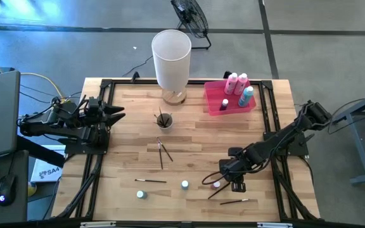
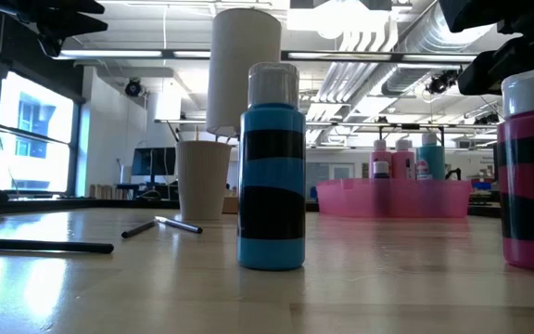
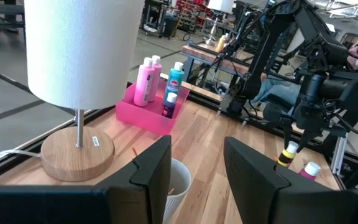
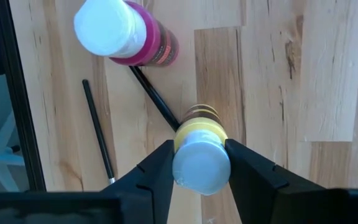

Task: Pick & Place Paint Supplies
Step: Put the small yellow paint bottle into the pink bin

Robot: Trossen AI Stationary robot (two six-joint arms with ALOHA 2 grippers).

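At the table's near right, the right gripper [image 4: 199, 163] points straight down, open around a yellow paint bottle [image 4: 199, 149].

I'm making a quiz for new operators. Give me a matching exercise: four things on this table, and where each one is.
Things:
1. yellow bottle
2. teal bottle
3. lamp
4. left gripper

Places:
A. in the pink tray
B. at the table's far edge
C. between the right gripper's fingers
D. holding nothing, at the table's left edge

Pairs: 1-C, 2-A, 3-B, 4-D

Bright overhead lights, window glare, blurred foreground
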